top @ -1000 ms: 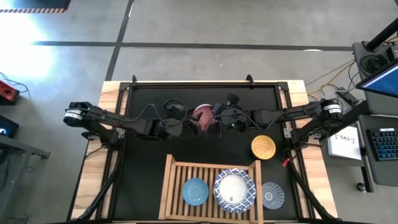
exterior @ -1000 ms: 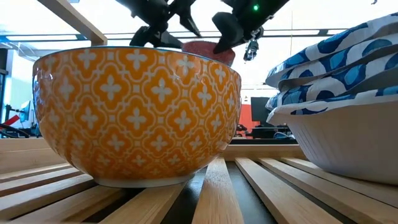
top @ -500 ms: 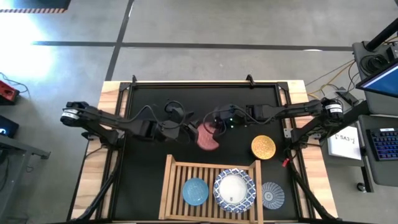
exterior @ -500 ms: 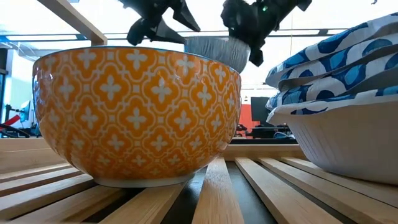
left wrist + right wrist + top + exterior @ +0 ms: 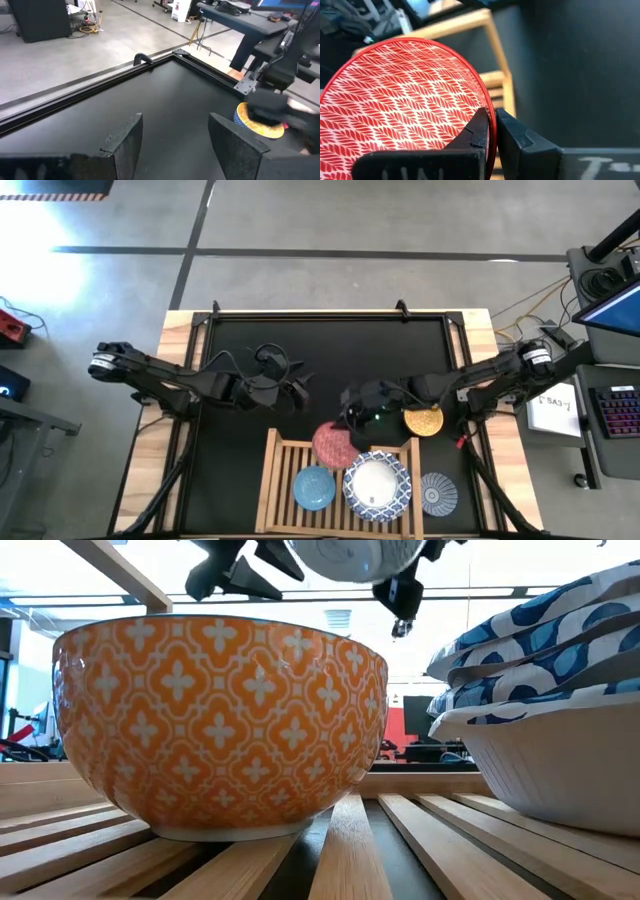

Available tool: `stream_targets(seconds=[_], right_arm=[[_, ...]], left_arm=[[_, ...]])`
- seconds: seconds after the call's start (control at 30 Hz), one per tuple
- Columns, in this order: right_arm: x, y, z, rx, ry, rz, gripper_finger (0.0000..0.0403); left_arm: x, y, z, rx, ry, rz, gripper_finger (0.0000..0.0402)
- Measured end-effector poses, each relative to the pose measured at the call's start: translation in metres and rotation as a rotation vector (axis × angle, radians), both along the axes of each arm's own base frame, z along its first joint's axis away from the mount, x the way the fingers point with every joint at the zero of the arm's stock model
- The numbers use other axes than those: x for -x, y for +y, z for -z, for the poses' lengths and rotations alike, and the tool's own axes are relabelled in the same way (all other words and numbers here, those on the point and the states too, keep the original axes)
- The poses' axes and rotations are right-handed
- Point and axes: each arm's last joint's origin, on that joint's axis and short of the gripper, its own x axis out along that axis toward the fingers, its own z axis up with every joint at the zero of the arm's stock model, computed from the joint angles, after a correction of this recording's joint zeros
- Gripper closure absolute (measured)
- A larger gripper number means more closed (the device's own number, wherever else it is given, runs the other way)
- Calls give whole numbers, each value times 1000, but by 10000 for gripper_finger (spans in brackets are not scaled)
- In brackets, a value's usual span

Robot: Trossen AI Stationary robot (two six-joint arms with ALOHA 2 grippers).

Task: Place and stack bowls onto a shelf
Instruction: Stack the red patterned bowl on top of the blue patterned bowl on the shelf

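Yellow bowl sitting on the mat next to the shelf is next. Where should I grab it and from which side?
Pinch the yellow bowl by its rim, coming straight down: it sits upright, open side up. The rim arc away from the shelf looks freest.

A red bowl (image 5: 400, 105) with a white leaf pattern inside is gripped by its rim between the jaws of the right gripper (image 5: 492, 131), one finger inside the rim and one outside. Past the bowl, the light wooden slats of the shelf (image 5: 490, 50) are seen beside the black mat (image 5: 570, 65).
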Motion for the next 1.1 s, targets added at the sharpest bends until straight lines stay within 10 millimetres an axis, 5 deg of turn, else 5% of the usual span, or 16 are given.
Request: stream_targets(seconds=[0.23,0.47,1.1], right_arm=[[-4,26,19,-11,-76,23,390],[-30,52,51,-19,-29,-32,390],[-65,89,80,-41,82,-77,390]], left_arm=[[6,-5,-6,3,-11,21,193],[15,-12,-11,4,-14,52,193],[34,-28,-20,0,3,129,193]])
